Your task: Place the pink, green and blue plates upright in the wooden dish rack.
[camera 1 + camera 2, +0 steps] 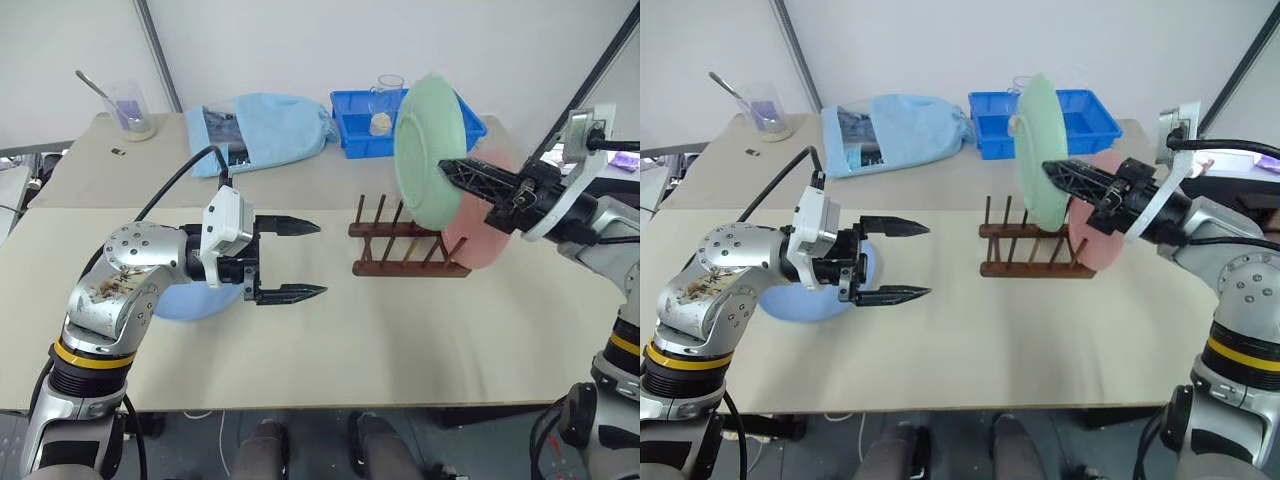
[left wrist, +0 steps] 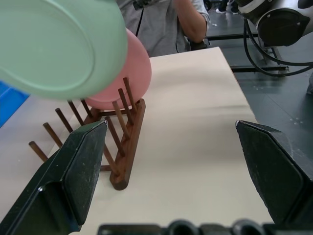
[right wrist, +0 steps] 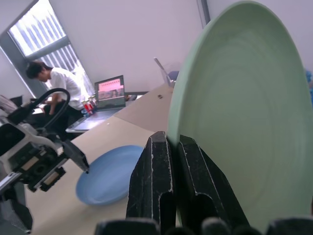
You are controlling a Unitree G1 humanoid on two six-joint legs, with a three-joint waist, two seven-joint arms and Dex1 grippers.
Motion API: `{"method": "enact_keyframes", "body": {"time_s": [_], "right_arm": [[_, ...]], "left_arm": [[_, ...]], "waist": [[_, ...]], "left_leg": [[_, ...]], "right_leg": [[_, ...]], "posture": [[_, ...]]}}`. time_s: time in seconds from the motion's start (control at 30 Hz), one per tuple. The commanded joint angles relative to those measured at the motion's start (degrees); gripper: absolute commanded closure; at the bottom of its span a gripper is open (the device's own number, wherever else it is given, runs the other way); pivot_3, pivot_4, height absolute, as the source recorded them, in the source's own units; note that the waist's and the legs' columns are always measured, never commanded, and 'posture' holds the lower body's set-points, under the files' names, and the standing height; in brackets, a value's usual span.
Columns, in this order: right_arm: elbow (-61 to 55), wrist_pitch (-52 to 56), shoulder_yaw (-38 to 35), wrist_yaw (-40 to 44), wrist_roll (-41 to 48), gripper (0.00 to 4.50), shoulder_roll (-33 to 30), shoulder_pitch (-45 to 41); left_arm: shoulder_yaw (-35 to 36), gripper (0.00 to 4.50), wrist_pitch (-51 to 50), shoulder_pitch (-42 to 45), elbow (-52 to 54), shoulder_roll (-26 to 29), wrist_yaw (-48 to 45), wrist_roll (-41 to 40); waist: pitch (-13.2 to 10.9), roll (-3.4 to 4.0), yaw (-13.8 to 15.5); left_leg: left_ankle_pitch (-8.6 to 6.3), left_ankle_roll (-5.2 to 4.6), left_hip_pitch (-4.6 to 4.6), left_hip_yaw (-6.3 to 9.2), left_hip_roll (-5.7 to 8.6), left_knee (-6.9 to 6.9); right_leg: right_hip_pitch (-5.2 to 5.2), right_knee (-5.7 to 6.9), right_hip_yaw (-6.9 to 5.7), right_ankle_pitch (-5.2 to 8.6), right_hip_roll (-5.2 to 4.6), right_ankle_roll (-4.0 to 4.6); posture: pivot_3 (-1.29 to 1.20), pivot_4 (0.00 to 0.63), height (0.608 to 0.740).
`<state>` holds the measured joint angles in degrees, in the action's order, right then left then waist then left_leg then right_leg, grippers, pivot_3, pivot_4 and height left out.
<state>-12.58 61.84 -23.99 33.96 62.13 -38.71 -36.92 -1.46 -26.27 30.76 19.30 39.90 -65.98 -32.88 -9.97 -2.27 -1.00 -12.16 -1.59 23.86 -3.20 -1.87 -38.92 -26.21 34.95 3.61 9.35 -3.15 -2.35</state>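
Observation:
My right gripper (image 1: 446, 168) is shut on the rim of the mint green plate (image 1: 430, 150) and holds it upright in the air just above the dark wooden dish rack (image 1: 408, 246). In the right wrist view the two fingers (image 3: 159, 171) pinch that green plate (image 3: 244, 112) at its edge. The pink plate (image 1: 482, 238) stands upright between the pegs at the rack's right end. The light blue plate (image 1: 190, 302) lies flat on the table under my left forearm. My left gripper (image 1: 300, 260) hovers open and level to the left of the rack, with nothing in it.
A bright blue tray (image 1: 352, 128) with a clear cup stands behind the rack. Left of it lies a pale blue cloth bag (image 1: 270, 128), and a beaker with a spoon (image 1: 130, 110) stands at the far left. A person (image 2: 171, 24) stands past the table's right end.

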Motion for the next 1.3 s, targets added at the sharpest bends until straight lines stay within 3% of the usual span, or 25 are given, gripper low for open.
{"method": "enact_keyframes", "body": {"time_s": [0.03,0.3,0.87,1.1,1.3], "right_arm": [[0.18,-0.1,-1.85,-1.04,1.56,4.47,-1.26,0.15],[1.57,0.85,-0.49,-2.57,1.66,4.47,-1.98,0.5],[7.07,3.0,1.56,-13.81,0.01,4.47,0.26,-3.87],[5.93,1.34,3.03,-14.23,-3.63,2.06,-0.72,-4.72],[4.63,-7.67,8.46,-7.48,-15.72,0.03,-8.45,-4.64]], "left_arm": [[-0.11,0.0,0.51,0.62,1.66,-0.39,0.18,-0.64],[0.13,0.0,0.72,0.57,1.94,-0.61,0.7,-0.62],[0.55,0.0,0.47,2.59,0.81,-2.35,2.66,-1.86],[0.77,0.0,0.05,2.47,0.85,-2.24,3.04,-1.97],[2.3,0.0,-3.26,0.92,1.54,-0.93,6.56,-1.49]], "waist": [[0.0,0.0,-0.05],[0.0,0.0,-0.08],[0.0,0.0,-0.05],[0.0,0.0,-0.07],[0.0,0.0,-0.07]], "left_leg": [[0.0,0.0,-0.02,0.0,0.0,0.0],[0.0,0.0,-0.03,0.0,-0.02,0.0],[0.0,0.0,0.0,0.0,0.0,-0.01],[0.0,0.0,0.01,0.0,-0.01,0.0],[0.0,0.0,0.02,-0.01,0.01,0.0]], "right_leg": [[0.0,0.01,0.0,0.0,0.0,0.01],[0.01,0.03,0.0,-0.01,0.04,0.02],[0.01,0.0,0.03,-0.02,0.04,0.01],[0.01,-0.01,0.03,-0.02,0.05,0.01],[0.0,-0.04,0.04,-0.01,0.03,0.01]], "posture": [[0.0,0.15,0.72],[0.0,0.15,0.72],[0.0,0.15,0.72],[0.0,0.15,0.72],[0.0,0.15,0.72]]}}
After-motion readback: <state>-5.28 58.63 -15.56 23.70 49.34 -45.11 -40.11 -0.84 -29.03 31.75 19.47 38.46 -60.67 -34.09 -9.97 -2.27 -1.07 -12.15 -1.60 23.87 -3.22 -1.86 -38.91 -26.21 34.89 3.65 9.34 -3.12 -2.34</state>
